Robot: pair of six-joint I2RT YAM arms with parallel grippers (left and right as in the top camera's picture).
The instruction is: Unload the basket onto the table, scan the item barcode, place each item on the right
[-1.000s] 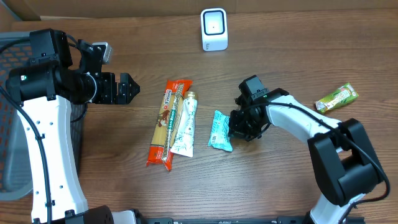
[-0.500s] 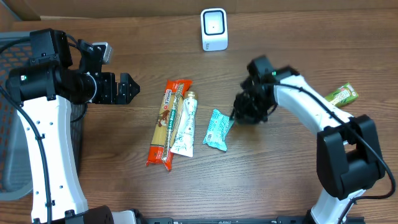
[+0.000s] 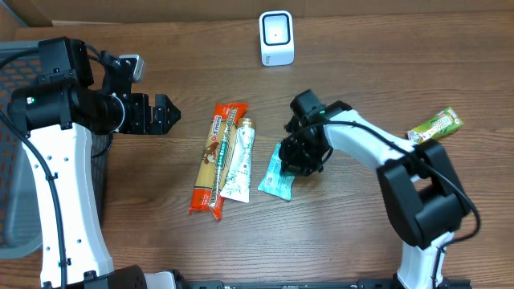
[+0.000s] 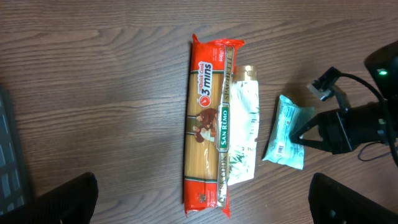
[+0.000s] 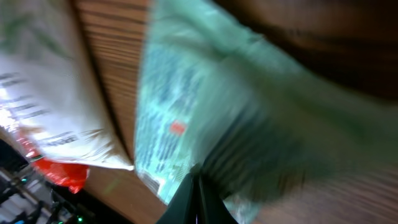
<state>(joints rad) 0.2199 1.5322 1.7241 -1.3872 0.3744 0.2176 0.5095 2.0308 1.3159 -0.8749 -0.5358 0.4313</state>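
Observation:
A teal packet point(image 3: 273, 178) is bunched up on the wooden table, its right part raised, seen also in the left wrist view point(image 4: 285, 134) with a small barcode on it. My right gripper point(image 3: 294, 163) is shut on the packet's right edge point(image 4: 298, 134). In the right wrist view, which is blurred, the closed fingertips point(image 5: 198, 180) pinch a fold of the teal packet point(image 5: 180, 112). The white barcode scanner point(image 3: 277, 38) stands at the back of the table. My left gripper point(image 3: 170, 112) hangs wide open high over the left side and holds nothing point(image 4: 204, 186).
A red pasta pack point(image 3: 215, 160) and a white pouch point(image 3: 238, 164) lie side by side left of the teal packet. A green snack packet point(image 3: 434, 126) sits at the far right. A dark mesh basket point(image 3: 12, 160) stands at the left edge.
My right gripper moved a little left with the teal packet, which has shifted and turned slightly left. The left arm has not moved.

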